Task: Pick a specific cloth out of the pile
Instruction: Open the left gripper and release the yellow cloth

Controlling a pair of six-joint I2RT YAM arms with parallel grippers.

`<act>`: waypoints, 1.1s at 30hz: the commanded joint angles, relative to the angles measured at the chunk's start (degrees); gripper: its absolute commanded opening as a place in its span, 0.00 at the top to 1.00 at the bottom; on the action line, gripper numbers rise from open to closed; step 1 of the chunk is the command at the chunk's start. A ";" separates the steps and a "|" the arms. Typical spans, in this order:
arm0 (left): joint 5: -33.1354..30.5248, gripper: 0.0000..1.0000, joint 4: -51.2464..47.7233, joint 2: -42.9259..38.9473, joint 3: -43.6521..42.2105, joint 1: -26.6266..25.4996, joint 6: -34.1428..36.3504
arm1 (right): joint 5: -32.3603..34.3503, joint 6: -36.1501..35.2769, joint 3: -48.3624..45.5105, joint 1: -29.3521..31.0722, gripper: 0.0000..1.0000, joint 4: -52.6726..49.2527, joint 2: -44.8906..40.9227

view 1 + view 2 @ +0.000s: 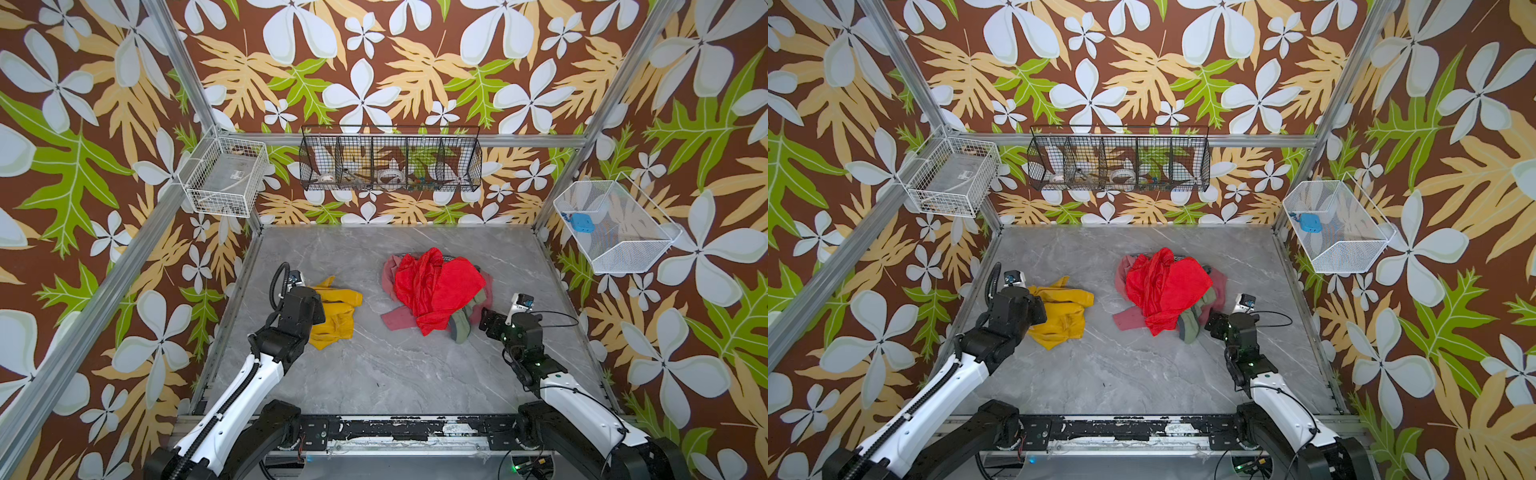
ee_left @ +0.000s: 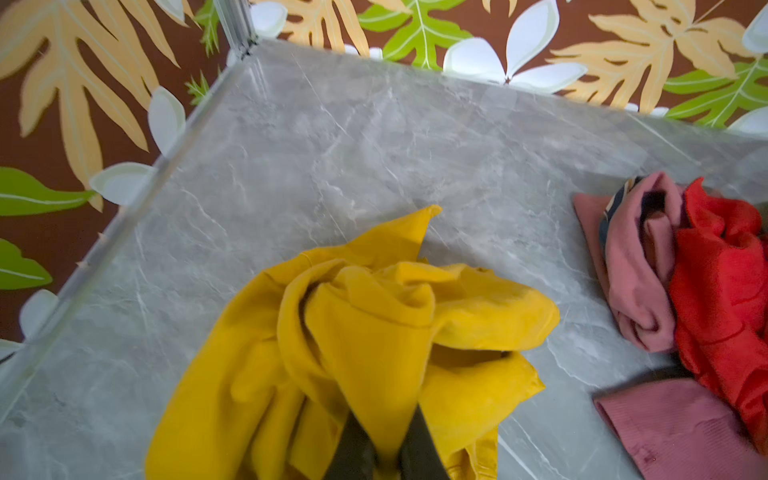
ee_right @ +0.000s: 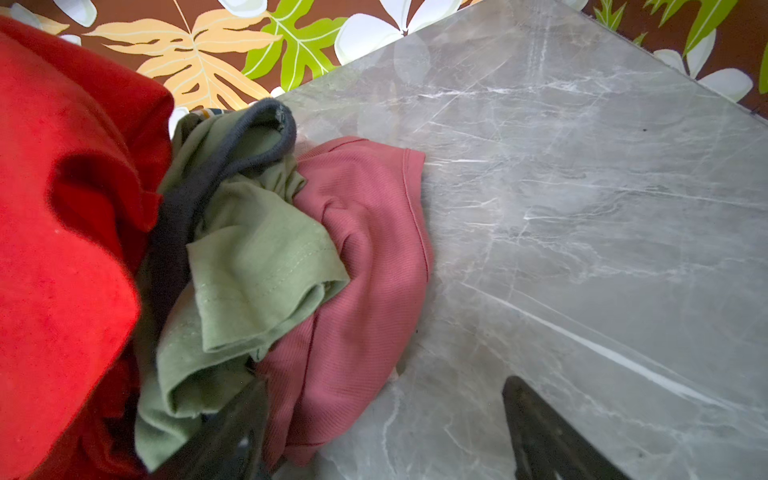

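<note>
The left gripper (image 2: 384, 415) is pinched tight on a fold of the cloth (image 1: 337, 311). The cloth lies bunched on the table (image 1: 374, 374), well apart from the pile (image 1: 436, 291), on the left arm's side of it. The right gripper (image 3: 384, 382) stands spread just beside the pile's green piece (image 3: 249, 266). Both arms reach forward, wrists angled down.

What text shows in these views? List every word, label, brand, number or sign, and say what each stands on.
No text here is readable.
Dark mark on the grey box in the white wire basket: too small to read.
Marks on the white camera housing on the right arm: too blurred to read.
On the yellow cloth and the pile: no lettering visible.
</note>
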 commanded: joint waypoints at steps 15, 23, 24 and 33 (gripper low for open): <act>3.03 0.93 5.40 10.78 -6.21 0.43 -11.18 | 2.22 -3.43 0.76 0.00 0.11 -0.33 -4.59; 3.75 0.58 5.35 9.67 -7.49 -0.45 -12.39 | 2.17 -3.29 1.18 0.02 0.11 0.68 -2.81; 3.55 0.53 5.06 9.15 -7.57 -0.45 -12.62 | 2.26 -3.31 1.28 0.08 0.11 0.68 -2.70; -4.10 0.09 -3.70 -3.07 -3.48 -2.09 -11.34 | 3.15 -5.00 2.08 0.02 0.11 0.67 -3.15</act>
